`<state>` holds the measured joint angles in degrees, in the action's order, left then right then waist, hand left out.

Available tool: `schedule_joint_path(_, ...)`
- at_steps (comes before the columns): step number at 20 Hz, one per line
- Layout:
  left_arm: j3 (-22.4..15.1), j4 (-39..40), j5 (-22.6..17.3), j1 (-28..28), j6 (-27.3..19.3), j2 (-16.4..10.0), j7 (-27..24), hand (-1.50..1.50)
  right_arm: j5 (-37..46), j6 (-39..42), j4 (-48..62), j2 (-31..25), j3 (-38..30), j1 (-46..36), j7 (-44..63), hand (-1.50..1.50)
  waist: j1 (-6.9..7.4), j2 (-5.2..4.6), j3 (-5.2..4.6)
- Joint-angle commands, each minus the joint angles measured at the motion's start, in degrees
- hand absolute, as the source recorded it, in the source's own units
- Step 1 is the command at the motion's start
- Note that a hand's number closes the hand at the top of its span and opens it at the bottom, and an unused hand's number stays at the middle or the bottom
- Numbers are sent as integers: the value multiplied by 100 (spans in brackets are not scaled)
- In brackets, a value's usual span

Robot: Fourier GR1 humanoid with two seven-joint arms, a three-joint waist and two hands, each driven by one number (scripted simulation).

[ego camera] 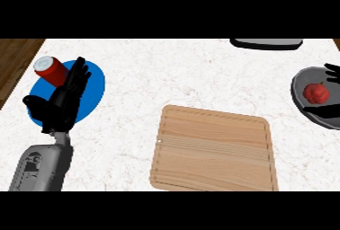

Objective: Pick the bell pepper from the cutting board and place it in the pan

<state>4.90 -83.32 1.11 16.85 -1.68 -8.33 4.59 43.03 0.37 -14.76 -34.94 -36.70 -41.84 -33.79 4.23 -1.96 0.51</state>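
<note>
The red bell pepper [316,93] lies inside the grey pan [300,86] at the right edge of the view. The black fingers of my right hand [333,72] show, spread just above and to the right of the pepper and apart from it. A black strip [323,111] crosses the pan's lower part; it is my thumb. The wooden cutting board [214,149] lies in the middle with nothing on it. My left hand [61,104] rests open at the left, fingers up.
A blue plate [93,92] lies under my left hand, with a red can [50,68] at its upper left. A dark grey object [266,43] sits at the far edge. The counter's left edge runs along brown wood [15,58].
</note>
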Motion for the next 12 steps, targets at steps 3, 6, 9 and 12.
schedule_joint_path(3,198,67,-68,139,-5,-154,110,0,-752,202,166,-133,-715,-76,-723,-150,-133,40,-4)
schedule_joint_path(6,39,-151,-80,-250,38,11,-16,0,-1178,868,365,-450,-1097,-27,-799,-150,-137,79,-10)
schedule_joint_path(9,173,-245,-65,-176,-42,-137,254,0,-1323,1900,526,-773,-1145,425,-1244,-150,-257,131,-17)
schedule_joint_path(12,112,-510,-35,-170,-80,-127,412,0,-1443,2697,549,-1092,-1166,578,-1390,-150,-295,162,-23)
